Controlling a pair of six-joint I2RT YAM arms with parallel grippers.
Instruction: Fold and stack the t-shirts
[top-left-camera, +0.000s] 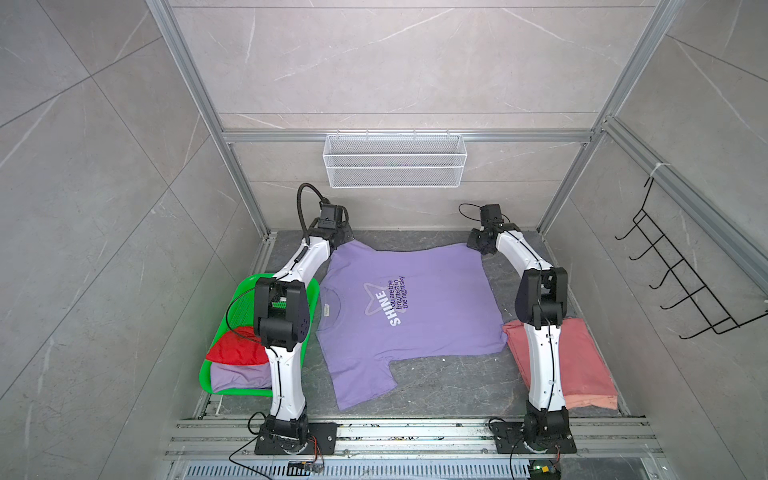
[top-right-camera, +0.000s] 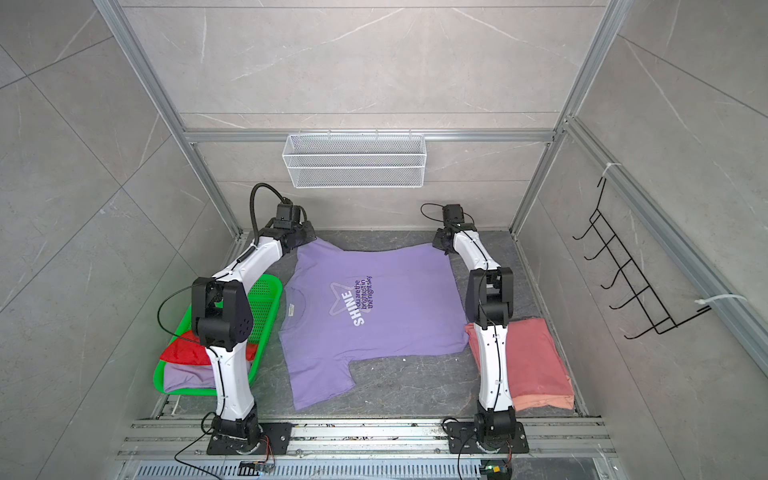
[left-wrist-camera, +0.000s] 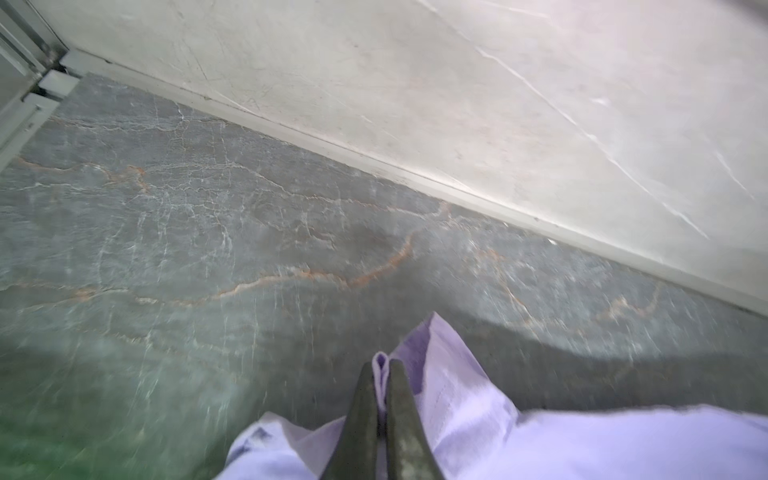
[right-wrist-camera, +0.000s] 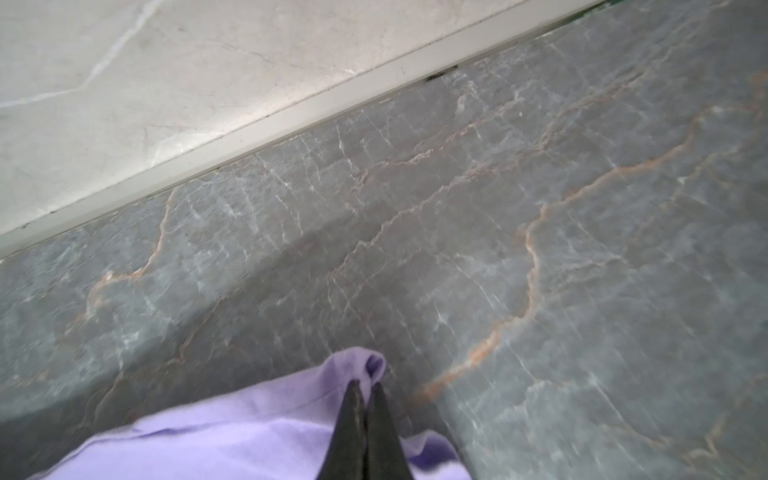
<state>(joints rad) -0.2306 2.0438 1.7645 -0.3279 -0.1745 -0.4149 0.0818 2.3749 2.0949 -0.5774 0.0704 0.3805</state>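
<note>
At the left edge of the grey marbled counter (top-left-camera: 457, 382) sits the green basket (top-left-camera: 204, 376), partly hidden behind the left arm. In its near end lie a red t-shirt (top-left-camera: 232, 347) and, beside it toward the front, a folded lavender t-shirt (top-left-camera: 237, 376).

The left gripper (left-wrist-camera: 380, 372) is at the far left of the counter, close to the back wall. Its jaws are pressed together on a small fold of lavender cloth, the far sleeve of the SHINE t-shirt (top-left-camera: 436, 320).

That shirt lies print up across the middle of the counter, collar toward the basket and hem toward the right edge. Its near sleeve stretches flat toward the front edge. The far edge of the shirt runs between the two grippers with a shallow dip in the middle.

The right gripper (right-wrist-camera: 365, 386) is at the far right of the counter, also near the back wall. Its jaws are clamped tight on the shirt's far hem corner, and a small loop of cloth bulges past the tips.

Along the right edge, toward the front corner, a salmon-pink t-shirt (top-left-camera: 582, 365) lies folded into a rectangle, partly behind the right arm.
</note>
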